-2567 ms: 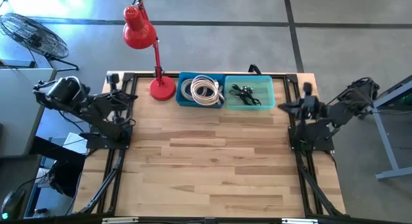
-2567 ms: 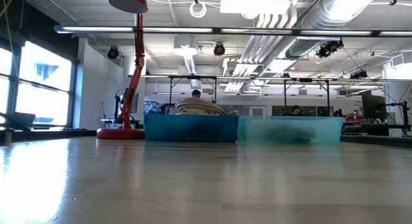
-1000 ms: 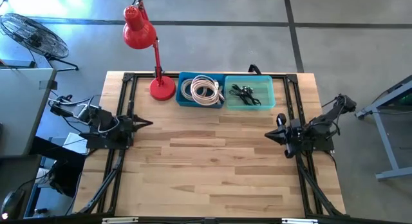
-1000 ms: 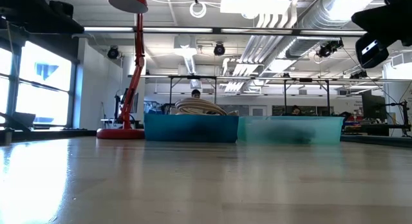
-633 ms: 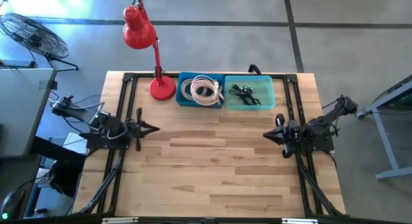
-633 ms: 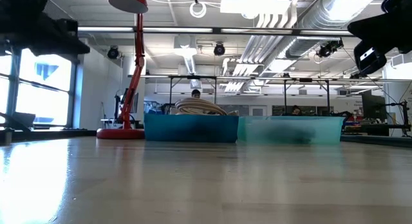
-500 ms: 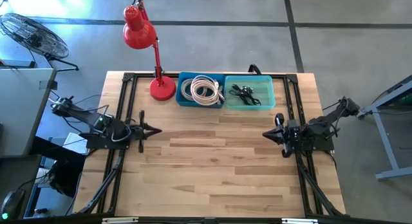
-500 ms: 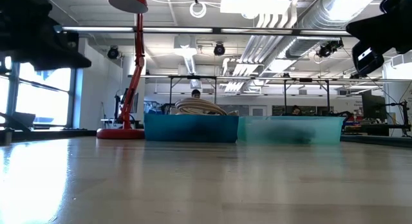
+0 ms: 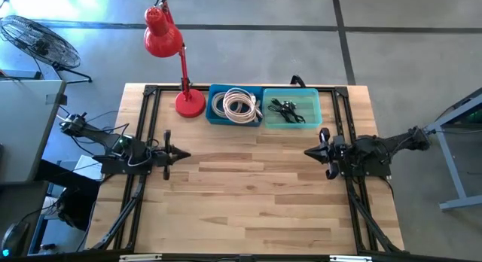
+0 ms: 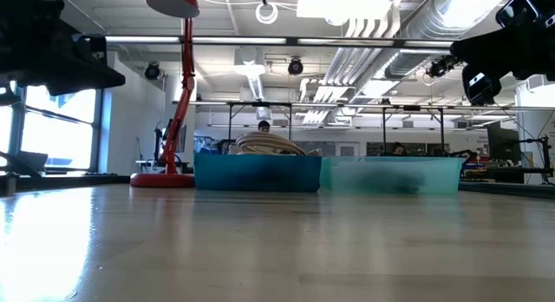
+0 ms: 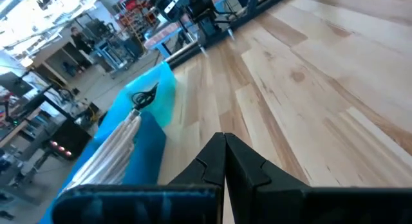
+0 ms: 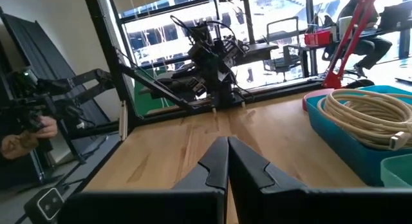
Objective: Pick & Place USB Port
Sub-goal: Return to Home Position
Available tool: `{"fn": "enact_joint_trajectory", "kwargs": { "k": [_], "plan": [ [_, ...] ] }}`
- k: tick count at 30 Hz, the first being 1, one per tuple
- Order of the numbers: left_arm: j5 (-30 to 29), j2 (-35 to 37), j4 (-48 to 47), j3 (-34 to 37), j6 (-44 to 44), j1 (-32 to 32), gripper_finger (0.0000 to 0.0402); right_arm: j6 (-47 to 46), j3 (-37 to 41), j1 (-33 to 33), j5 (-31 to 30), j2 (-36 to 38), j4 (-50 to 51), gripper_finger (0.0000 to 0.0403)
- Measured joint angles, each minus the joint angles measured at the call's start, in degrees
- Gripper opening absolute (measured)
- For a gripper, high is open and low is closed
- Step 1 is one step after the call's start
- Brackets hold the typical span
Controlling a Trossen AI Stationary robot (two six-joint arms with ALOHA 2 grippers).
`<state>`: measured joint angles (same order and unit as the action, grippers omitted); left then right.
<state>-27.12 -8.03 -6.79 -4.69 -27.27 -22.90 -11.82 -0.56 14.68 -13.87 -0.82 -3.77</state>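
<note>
Homing step; sorting looks done. Left claw at 9 o'clock, right claw at 3, both pinched together, empty. Beige cable in blue bin, black cable in green bin, counter's 12 o'clock. Next, probably: settle arms, no grasp needed.

Change, left end effector: moved from the far-left edge of the worktop to mid-left, now pointing inward.
Change, right end effector: likewise from far-right to mid-right, its arm stretched flatter.
Both have newly entered the low view's upper corners.

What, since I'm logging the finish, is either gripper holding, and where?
Nothing: the left gripper and the right gripper are both shut, empty.
</note>
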Motion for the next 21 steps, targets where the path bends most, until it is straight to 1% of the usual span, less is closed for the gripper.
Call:
{"fn": "enact_joint_trajectory", "kwargs": {
  "k": [11, 16, 21],
  "plan": [
    [-0.9, 0.0, 0.0, 0.0, -1.4, 0.0, 0.0, -0.2, 0.0, -9.6, 8.2, 0.0, 1.2, 0.0],
    [-3.8, 0.0, 0.4, 0.0, -2.6, 0.0, 0.0, 0.2, 0.0, -13.2, 11.6, 0.0, 1.6, 0.0],
    [-4.1, 0.0, 0.9, 0.1, -2.9, 0.0, 0.0, 0.8, 0.0, -17.0, 14.8, 0.0, 1.8, 0.0]
  ]
}}
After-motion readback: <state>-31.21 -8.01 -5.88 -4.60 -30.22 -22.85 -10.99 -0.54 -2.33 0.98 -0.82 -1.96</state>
